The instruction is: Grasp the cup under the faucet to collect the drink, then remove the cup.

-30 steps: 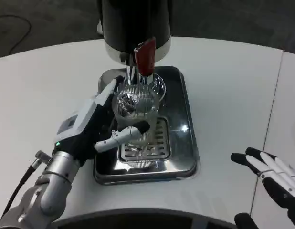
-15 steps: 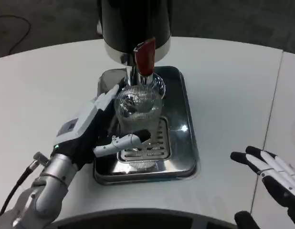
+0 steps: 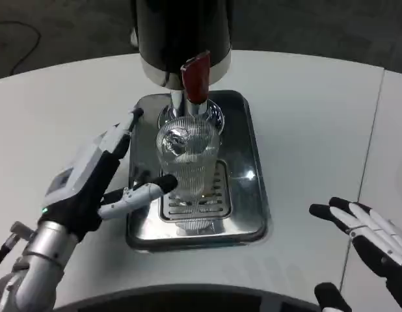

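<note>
The ribbed clear cup (image 3: 187, 164) stands upright on the slotted grate (image 3: 198, 201) of the steel drip tray (image 3: 253, 188), directly below the faucet (image 3: 188, 104) with its red lever (image 3: 196, 78) on the black dispenser (image 3: 181, 32). The left hand (image 3: 90, 179) sits just to the cup's left with its fingers spread. One long finger reaches up along the tray's left edge, and the thumb (image 3: 139, 193) points toward the cup's lower wall. Whether the thumb tip touches the glass cannot be told; the hand does not wrap the cup, so it holds nothing. The right hand (image 3: 370, 244) hovers apart over the white surface (image 3: 305, 117) near the lower right, its fingers fanned and idle.

The step in hand looks like the release of the cup, with the left hand drawing away. Whether any drink is in the cup cannot be read through the ribbing.

Next, the left hand probably needs to rise to the faucet's red lever, leaving the cup on the grate. The tray's raised rim and the faucet close above the cup's mouth leave little room, so the cup should stay level when it comes out.
</note>
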### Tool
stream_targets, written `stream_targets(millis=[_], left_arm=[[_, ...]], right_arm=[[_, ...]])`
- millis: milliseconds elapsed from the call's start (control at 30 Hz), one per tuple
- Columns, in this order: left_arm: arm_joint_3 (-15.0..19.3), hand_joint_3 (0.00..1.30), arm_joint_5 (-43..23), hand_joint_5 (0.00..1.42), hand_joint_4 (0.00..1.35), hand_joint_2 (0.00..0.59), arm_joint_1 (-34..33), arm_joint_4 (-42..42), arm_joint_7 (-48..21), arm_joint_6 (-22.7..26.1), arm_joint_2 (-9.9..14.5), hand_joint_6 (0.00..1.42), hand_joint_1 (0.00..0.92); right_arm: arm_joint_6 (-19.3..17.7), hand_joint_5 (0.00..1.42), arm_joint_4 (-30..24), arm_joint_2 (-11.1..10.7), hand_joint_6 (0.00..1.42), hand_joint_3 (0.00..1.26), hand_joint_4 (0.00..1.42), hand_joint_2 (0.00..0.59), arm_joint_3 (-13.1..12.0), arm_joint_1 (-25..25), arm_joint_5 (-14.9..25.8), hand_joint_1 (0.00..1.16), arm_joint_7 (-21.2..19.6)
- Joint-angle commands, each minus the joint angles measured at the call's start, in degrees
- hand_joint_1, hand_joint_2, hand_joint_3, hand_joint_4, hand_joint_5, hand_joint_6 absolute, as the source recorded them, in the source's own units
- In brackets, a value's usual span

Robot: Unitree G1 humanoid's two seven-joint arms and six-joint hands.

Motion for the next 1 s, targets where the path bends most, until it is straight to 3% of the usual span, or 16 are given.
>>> stream_targets(millis=[33,100,200,333,433,1000], left_arm=[[3.02,0.0,-3.31,0.0,0.0,0.0,4.58,-8.22,-3.42,0.48,1.55,0.0,0.035],[4.72,0.0,-6.85,0.0,0.0,0.015,6.72,-14.12,-6.7,0.91,1.56,0.0,0.038],[6.73,0.0,-17.82,0.0,0.0,0.042,7.97,-24.46,-15.48,4.07,0.9,0.0,0.049],[8.2,0.0,-26.8,0.04,0.0,0.083,7.76,-30.78,-22.42,8.7,-0.74,0.04,0.09],[8.54,0.0,-31.63,0.05,0.0,0.082,7.18,-33.84,-26.3,11.5,-1.9,0.05,0.099],[10.89,0.01,-34.92,0.11,0.0,0.075,4.03,-40.37,-33.39,18.33,-4.73,0.09,0.071]], right_arm=[[0.66,0.0,-0.84,-0.16,0.0,0.12,0.04,0.512,0.83,-0.32,-0.97,0.42,-0.41],[0.76,0.0,-0.84,-0.14,0.0,0.12,0.04,0.512,1.13,-0.38,-1.25,0.42,-0.4],[0.89,0.0,-0.84,-0.06,0.0,0.12,0.04,0.512,1.81,-0.44,-1.75,0.42,-0.31],[1.16,0.0,-0.84,-0.08,0.0,0.12,0.04,0.512,2.67,-0.79,-2.39,0.42,-0.27],[1.23,0.0,-0.84,-0.09,0.0,0.12,0.04,0.512,2.79,-0.89,-2.57,0.42,-0.37],[1.69,0.0,-0.84,-0.23,0.0,0.12,0.04,0.512,2.43,-0.76,-2.21,0.42,-0.65]])
